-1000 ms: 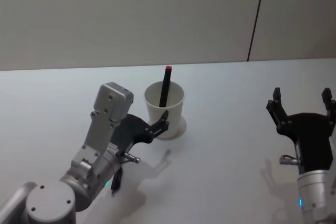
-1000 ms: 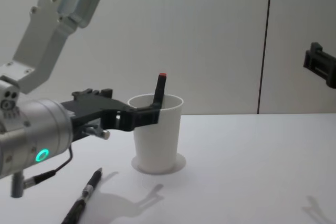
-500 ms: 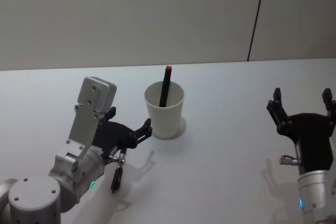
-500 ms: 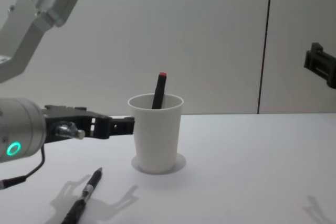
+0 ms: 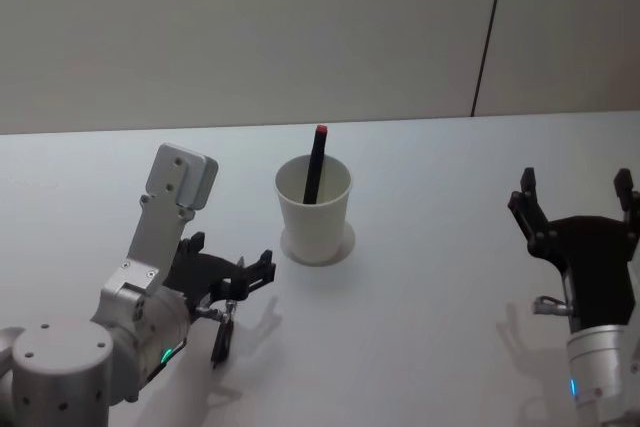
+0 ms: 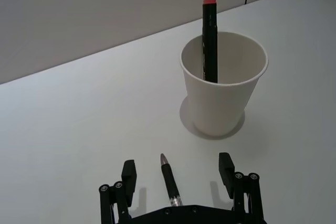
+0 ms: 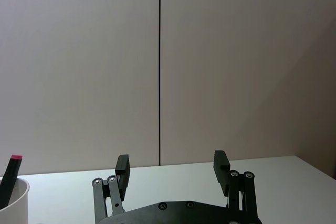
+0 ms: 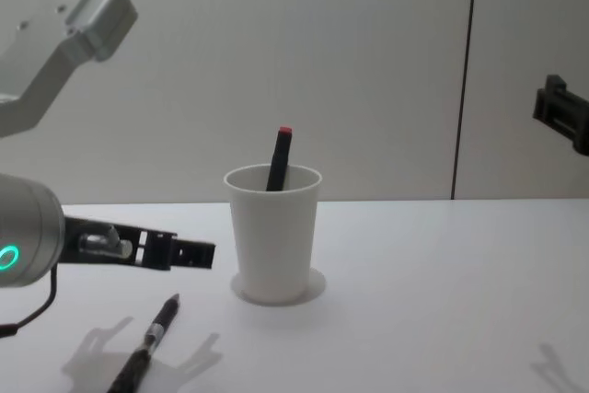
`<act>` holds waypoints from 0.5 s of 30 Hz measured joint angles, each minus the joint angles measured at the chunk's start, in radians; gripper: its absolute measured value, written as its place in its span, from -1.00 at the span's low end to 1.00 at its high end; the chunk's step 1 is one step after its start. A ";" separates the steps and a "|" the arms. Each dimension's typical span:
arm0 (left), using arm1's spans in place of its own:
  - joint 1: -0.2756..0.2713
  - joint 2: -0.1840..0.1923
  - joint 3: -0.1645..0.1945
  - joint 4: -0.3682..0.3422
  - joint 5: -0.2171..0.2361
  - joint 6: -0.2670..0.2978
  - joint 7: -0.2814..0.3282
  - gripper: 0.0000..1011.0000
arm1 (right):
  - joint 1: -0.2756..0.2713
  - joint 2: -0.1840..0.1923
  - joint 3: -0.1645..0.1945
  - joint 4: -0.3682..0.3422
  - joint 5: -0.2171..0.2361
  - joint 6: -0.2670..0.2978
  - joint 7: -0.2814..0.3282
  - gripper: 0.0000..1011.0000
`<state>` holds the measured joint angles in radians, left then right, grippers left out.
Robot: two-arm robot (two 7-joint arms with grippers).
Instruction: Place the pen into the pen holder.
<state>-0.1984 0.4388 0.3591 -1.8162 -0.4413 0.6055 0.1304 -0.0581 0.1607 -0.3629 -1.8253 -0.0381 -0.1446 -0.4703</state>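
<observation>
The white pen holder point(image 5: 315, 215) stands upright mid-table, with a black red-capped pen point(image 5: 316, 161) leaning inside it. A second black pen point(image 5: 220, 337) lies flat on the table, nearer to me and left of the cup. My left gripper point(image 5: 250, 277) is open and hovers just above that lying pen. In the left wrist view the lying pen point(image 6: 169, 180) sits between the spread fingers of the left gripper point(image 6: 177, 165), with the pen holder point(image 6: 223, 95) beyond. From the chest view, the lying pen point(image 8: 147, 342) rests below the left gripper point(image 8: 189, 253). My right gripper point(image 5: 573, 187) is parked open at the right.
The white table point(image 5: 430, 277) stretches around the cup, and its far edge meets a plain wall with a dark vertical seam point(image 5: 487, 32). The cup's flat base rests on the surface.
My left gripper has drawn back from the cup's side toward me and lowered, now sitting over the lying pen. The right arm, the cup and both pens have not moved.
</observation>
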 joint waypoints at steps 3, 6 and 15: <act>-0.002 -0.007 -0.002 -0.006 -0.011 0.045 0.012 0.98 | 0.000 0.000 0.000 0.000 0.000 0.000 0.000 0.98; -0.003 -0.012 -0.003 -0.009 -0.018 0.073 0.021 0.98 | 0.000 0.000 0.000 0.000 0.000 0.000 0.000 0.98; 0.000 -0.033 -0.012 -0.016 -0.056 0.162 0.063 0.98 | 0.000 0.000 0.000 0.000 0.000 0.000 0.000 0.98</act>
<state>-0.1987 0.4054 0.3469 -1.8318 -0.4975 0.7679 0.1931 -0.0582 0.1606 -0.3629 -1.8254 -0.0381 -0.1446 -0.4703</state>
